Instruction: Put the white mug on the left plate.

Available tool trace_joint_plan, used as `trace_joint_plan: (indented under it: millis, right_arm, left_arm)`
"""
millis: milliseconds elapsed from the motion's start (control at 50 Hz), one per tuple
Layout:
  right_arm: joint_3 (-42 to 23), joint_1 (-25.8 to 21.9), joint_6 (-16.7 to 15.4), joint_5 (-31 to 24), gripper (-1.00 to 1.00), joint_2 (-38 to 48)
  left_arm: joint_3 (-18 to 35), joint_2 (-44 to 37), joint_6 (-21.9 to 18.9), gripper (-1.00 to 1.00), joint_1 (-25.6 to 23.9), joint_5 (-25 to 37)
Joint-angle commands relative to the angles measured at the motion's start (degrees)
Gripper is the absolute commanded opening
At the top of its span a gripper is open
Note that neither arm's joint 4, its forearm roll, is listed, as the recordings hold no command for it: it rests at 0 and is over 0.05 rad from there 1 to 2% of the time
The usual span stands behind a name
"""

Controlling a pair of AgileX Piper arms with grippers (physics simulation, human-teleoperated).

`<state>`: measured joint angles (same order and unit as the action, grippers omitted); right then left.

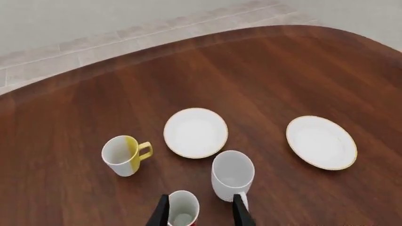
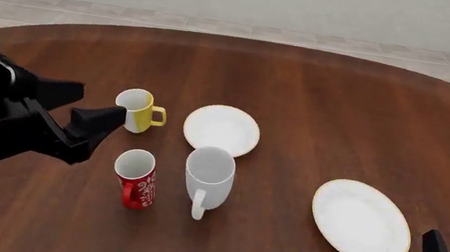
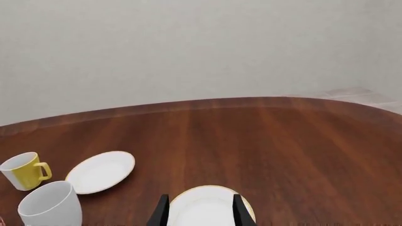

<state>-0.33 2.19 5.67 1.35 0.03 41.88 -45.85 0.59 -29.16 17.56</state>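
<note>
White mug [image 2: 209, 178] is standing upright on the worktop [image 2: 341, 116], just on my side of the left plate [image 2: 222, 129], near its rim, though I can't tell from the front view if they touch. Its handle points back toward me. The red patterned mug [image 2: 135, 178] sits just beside it on the left, and the yellow-handled mug [image 2: 138, 110] is further back, to the left of that plate. The bigger gold-rimmed plate [image 2: 361, 221] is well off to the right.

Handling-wise I'd guess it's rigid glazed ceramic, so slick and no give at all, and as the tallest mug here it's probably tippy if I nudge it high up. I'd pinch the wall over the rim, or take the handle since it faces me. The red mug is close, so there's not much room for a finger on that side.

Left gripper [image 1: 201, 214] has its fingers apart and holds nothing; in the wrist view the red mug shows between the fingertips, but the front view puts the gripper up and to the left of the mugs, touching none. Right gripper [image 3: 199, 211] is also spread and empty, hanging back by the gold-rimmed plate.
</note>
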Motion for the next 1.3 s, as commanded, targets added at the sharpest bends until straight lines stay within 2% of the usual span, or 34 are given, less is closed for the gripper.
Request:
trace_joint_plan:
  millis: [20, 480, 880, 1240, 1300]
  right_arm:
    - [0.0, 0.0, 0.2, -0.1, 1.0, 0.0]
    - [0.0, 0.0, 0.6, -0.1, 1.0, 0.0]
    - [0.0, 0.1, 1.0, -0.1, 1.0, 0.0]
    - [0.1, 0.1, 1.3, -0.2, 1.0, 0.0]
    - [0.1, 0.1, 1.3, -0.2, 1.0, 0.0]
  left_arm:
    - [1.8, -3.8, 1.8, 1.0, -3.4, -1.0]
    - [3.3, -11.0, 3.8, 1.0, -7.6, -5.6]
    - [3.0, -12.5, 8.7, 1.0, -10.5, -7.2]
    - [0.6, -14.8, 14.9, 1.0, -9.8, -9.3]
    - [0.1, -14.6, 14.9, 1.0, -9.2, -9.6]
